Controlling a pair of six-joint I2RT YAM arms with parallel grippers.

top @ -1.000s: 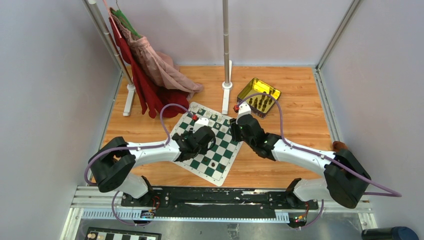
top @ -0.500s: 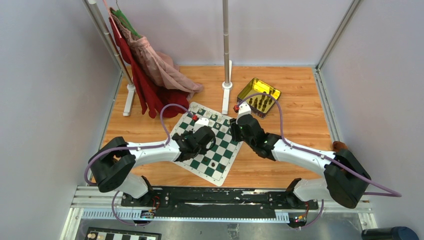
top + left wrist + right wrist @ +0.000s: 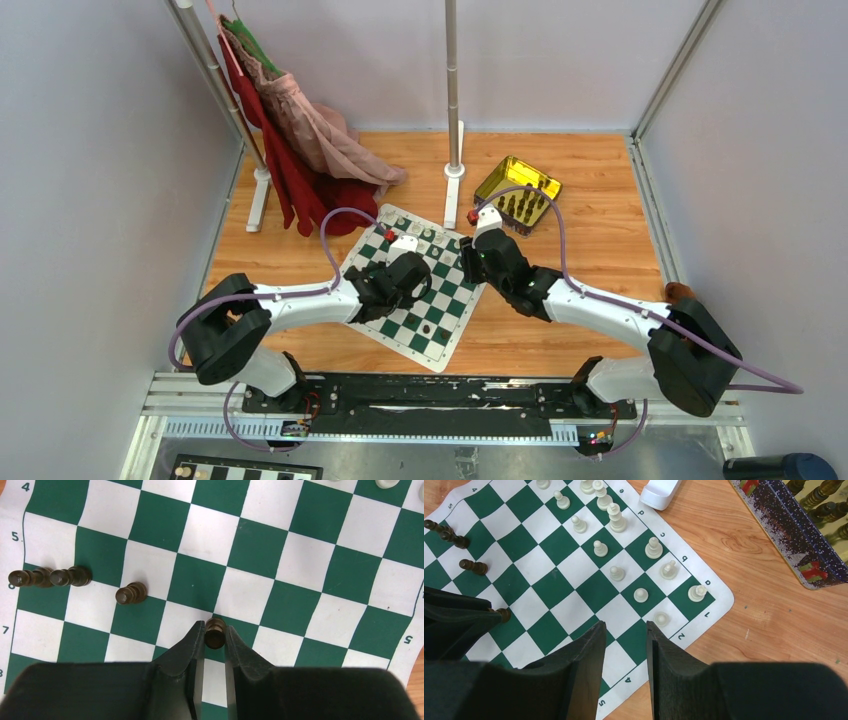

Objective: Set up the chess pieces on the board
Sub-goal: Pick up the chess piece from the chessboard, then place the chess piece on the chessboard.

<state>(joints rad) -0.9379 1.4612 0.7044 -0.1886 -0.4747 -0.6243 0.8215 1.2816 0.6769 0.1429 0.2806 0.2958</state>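
One dark pawn (image 3: 215, 639) pinched in L gripper (image 3: 215, 630)

Fingers (image 3: 187, 645) clamp the pawn, upright on the board (image 3: 300, 565). Other dark pieces (image 3: 50, 577) stand nr the board's numbered edge. R gripper (image 3: 625, 625) hangs w/ jaws apart, holding nothing, over the board's border. White pieces (image 3: 616, 517) stand in two rows along one edge; yellow tray (image 3: 794, 545) w/ more pieces on table (image 3: 749, 620) nearby
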